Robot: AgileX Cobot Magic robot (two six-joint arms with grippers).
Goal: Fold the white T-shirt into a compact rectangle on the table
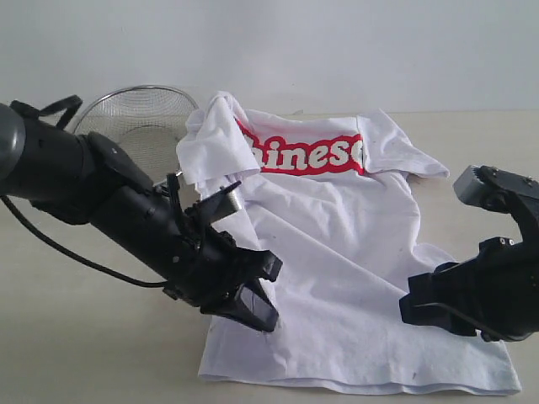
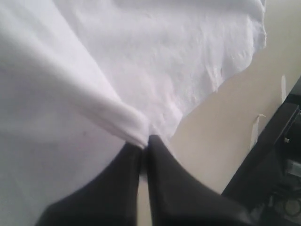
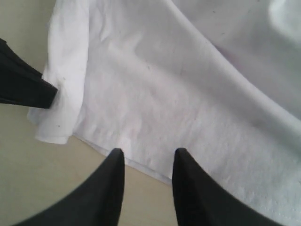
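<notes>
Left pincer (image 2: 145,143) clamps an edge of the soft, limp shirt (image 1: 337,278). Right pincer (image 3: 146,157), part open and empty, hovers over it.

surface: pale table (image 1: 67,353) | on it: white T-shirt (image 1: 337,278), partly spread; wire-mesh basket (image 1: 139,126), far left

I count one white T-shirt (image 1: 337,278), one round wire-mesh basket (image 1: 139,122), one tabletop (image 1: 84,353), and two claws of mine: left claw (image 2: 145,141), right claw (image 3: 146,153).
</notes>
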